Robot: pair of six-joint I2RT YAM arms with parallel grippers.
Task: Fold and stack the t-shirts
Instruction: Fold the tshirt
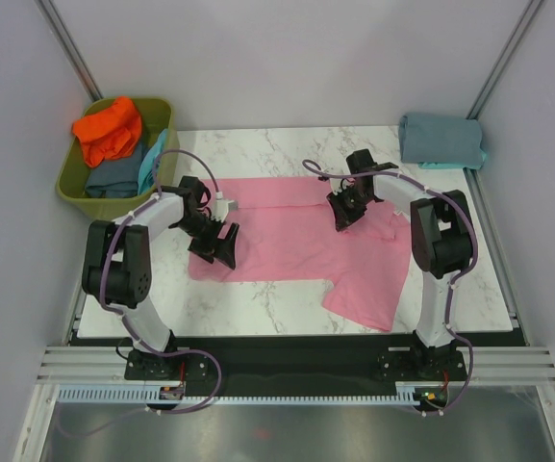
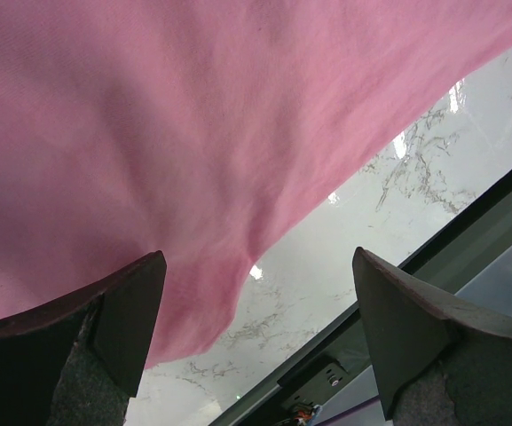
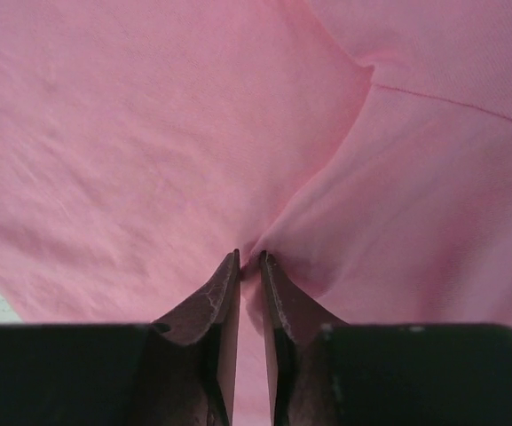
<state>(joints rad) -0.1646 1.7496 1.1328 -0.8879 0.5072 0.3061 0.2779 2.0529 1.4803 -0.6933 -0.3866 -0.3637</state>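
A pink t-shirt (image 1: 287,241) lies spread on the marble table (image 1: 258,298), one sleeve reaching toward the front right. My left gripper (image 1: 214,252) hovers over the shirt's left front corner. In the left wrist view it (image 2: 257,256) is open, with nothing between its fingers, above the pink hem (image 2: 149,133) and bare marble (image 2: 371,222). My right gripper (image 1: 340,217) sits on the shirt's right part. The right wrist view shows it (image 3: 248,255) shut on a pinched ridge of the pink cloth (image 3: 149,133).
An olive-green tub (image 1: 70,183) at the back left holds an orange tee (image 1: 109,130), a slate-blue one (image 1: 113,178) and a turquoise one (image 1: 149,164). A folded grey-blue tee (image 1: 441,140) rests at the back right corner. Frame posts and white walls bound the table.
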